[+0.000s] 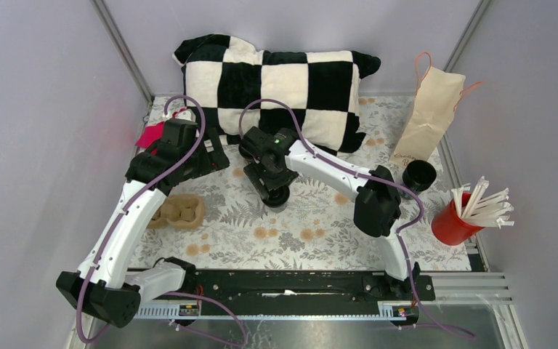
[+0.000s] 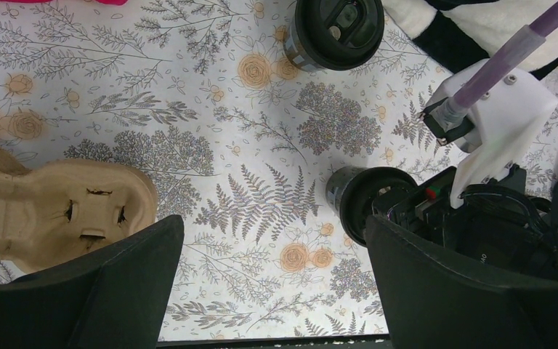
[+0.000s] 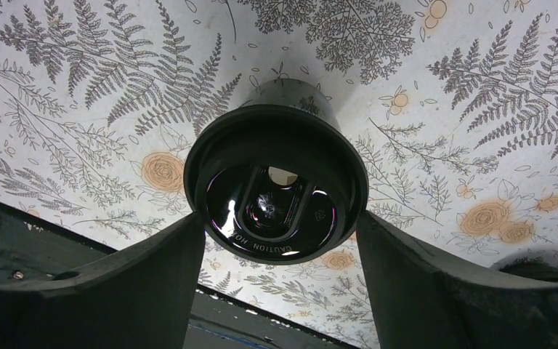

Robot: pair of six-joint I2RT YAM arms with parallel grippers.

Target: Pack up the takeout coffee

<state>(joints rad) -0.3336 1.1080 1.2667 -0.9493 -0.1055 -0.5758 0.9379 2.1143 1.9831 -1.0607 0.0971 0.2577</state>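
- The carrier lies on the left of the table, under the left arm.
- One cup stands mid-table, right of the carrier, between the right gripper's fingers.
- The left gripper hangs between the carrier and that cup.
- The pillow lies along the back.
- The bag leans at the rear right.
- The second cup stands just before the bag.
- The straw cup stands right of the second cup and nearer the front.

The top camera is looking down from high behind the near edge over the whole bench. The left wrist camera is facing down from higher up, the right wrist camera from very near; both are showing the same cup
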